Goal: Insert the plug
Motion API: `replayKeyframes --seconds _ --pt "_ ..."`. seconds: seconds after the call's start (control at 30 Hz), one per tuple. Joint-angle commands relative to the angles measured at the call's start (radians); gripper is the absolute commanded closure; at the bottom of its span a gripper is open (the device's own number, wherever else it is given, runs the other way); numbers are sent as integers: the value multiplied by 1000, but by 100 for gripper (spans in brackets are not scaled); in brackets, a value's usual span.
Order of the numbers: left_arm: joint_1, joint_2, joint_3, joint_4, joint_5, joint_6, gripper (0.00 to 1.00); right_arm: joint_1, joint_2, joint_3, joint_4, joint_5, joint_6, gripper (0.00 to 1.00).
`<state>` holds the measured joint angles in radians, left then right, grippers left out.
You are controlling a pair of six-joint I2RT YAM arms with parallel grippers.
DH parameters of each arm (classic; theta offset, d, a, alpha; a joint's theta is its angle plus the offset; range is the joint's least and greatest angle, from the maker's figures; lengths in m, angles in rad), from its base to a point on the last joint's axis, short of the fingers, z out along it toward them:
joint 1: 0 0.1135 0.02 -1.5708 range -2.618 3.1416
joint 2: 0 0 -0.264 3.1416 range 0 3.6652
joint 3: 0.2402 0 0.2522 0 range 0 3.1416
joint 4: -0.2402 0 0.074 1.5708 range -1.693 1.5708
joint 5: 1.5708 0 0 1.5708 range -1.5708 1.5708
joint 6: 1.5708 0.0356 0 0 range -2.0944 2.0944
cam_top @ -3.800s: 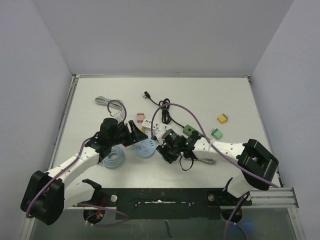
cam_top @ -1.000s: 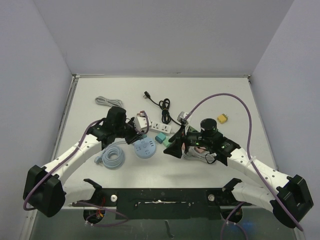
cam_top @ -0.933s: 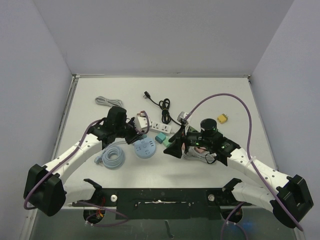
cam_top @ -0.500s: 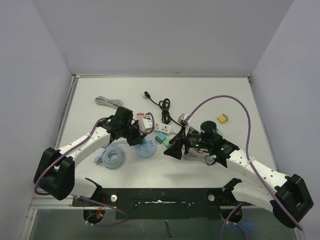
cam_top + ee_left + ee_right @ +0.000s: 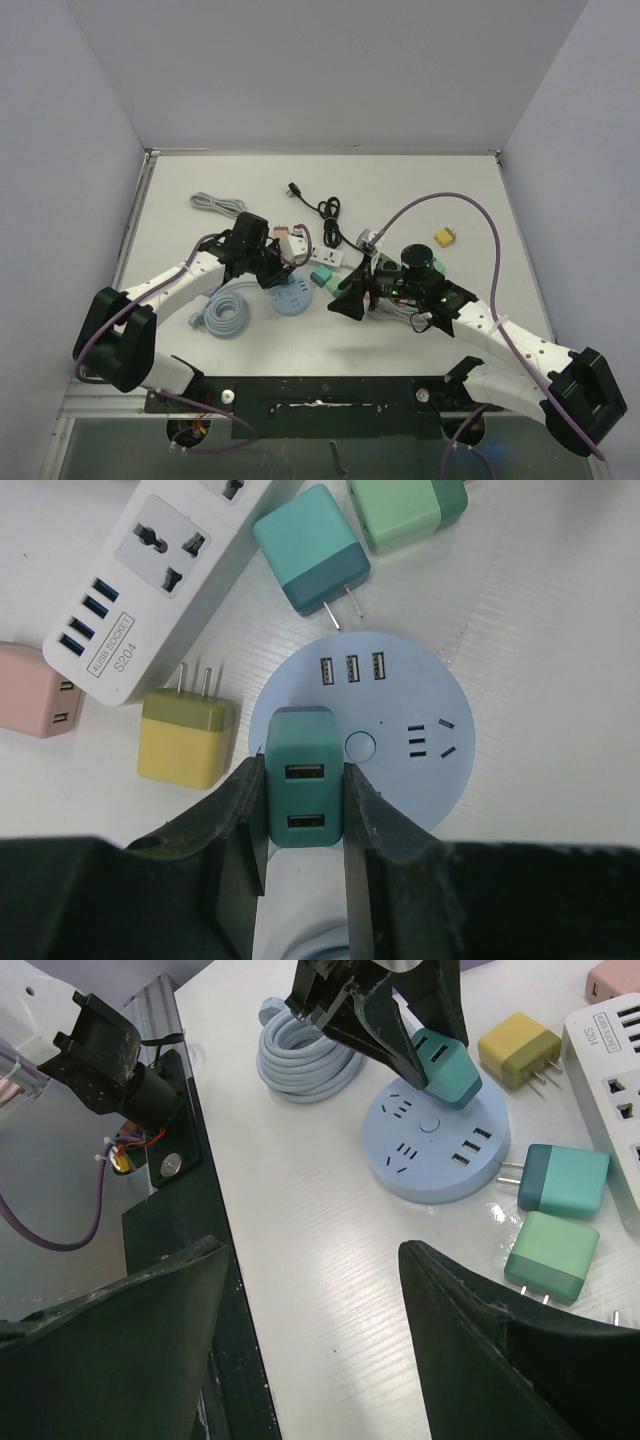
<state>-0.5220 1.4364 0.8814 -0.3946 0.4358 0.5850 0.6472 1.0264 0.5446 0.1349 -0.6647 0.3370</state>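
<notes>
A teal plug [image 5: 303,790] with two USB ports on its back sits between the fingers of my left gripper [image 5: 303,780], which is shut on it. It hangs tilted over the far rim of the round blue socket hub [image 5: 400,740], and its prongs are hidden. From the right wrist view the plug [image 5: 445,1068] is at the hub's [image 5: 435,1145] far edge. In the top view the left gripper [image 5: 278,272] is over the hub [image 5: 292,298]. My right gripper [image 5: 345,298] stands open just right of the hub, holding nothing [image 5: 315,1250].
Around the hub lie a white power strip [image 5: 150,580], a yellow plug [image 5: 185,738], a two-tone teal plug [image 5: 312,550], a green plug [image 5: 405,510] and a pink block [image 5: 30,690]. A coiled blue cable [image 5: 225,315] lies left of the hub, and black [image 5: 328,215] and grey [image 5: 212,203] cables lie further back.
My left gripper has closed on the teal plug and moved a little lower over the blue hub. The right gripper has risen, turned and opened wider.
</notes>
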Motion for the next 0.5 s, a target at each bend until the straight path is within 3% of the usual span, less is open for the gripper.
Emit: replayKeyframes --seconds 0.0,0.47 --pt "4 10 16 -7 -36 27 96 -8 -13 1 71 6 2 30" --pt "2 -7 137 -139 -37 5 96 -7 -19 2 56 14 1 30"
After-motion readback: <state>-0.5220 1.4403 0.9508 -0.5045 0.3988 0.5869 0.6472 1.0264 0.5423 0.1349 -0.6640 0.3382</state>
